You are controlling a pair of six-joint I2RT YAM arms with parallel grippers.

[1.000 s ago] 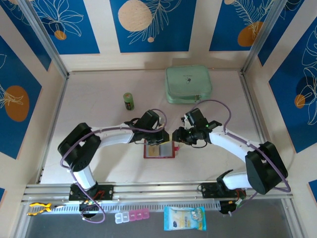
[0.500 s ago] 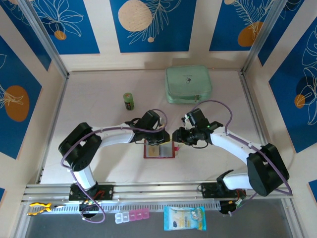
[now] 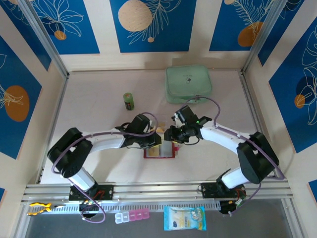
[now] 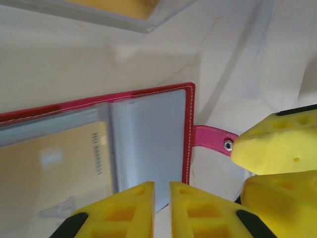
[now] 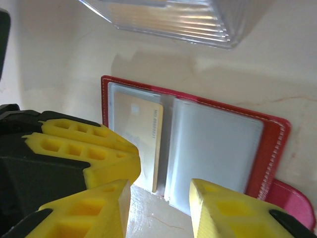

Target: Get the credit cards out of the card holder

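Observation:
The red card holder [image 3: 161, 152] lies open on the table between the arms, its clear pockets facing up. A tan credit card [image 5: 141, 134] sits in one pocket [image 4: 64, 158]; the other pocket looks grey. The holder's red tab [image 4: 210, 139] with a metal snap sticks out at the side. My left gripper [image 4: 162, 191] is slightly open, its tips over the near edge of the grey pocket [image 3: 157, 143]. Close beside the left fingers [image 5: 84, 148], my right gripper [image 5: 158, 198] stands open over the holder's edge [image 3: 171, 139], with nothing between its fingers [image 4: 277, 148].
A clear ribbed plastic piece [image 5: 173, 20] with yellow showing through it lies just beyond the holder [image 4: 99, 10]. A mint green zip case [image 3: 188, 84] stands at the back and a small green can [image 3: 129, 101] at the back left. Walls close the table on three sides.
Both grippers have shifted a little to the left over the holder, and the left arm has drawn back to the left. The holder has not moved.

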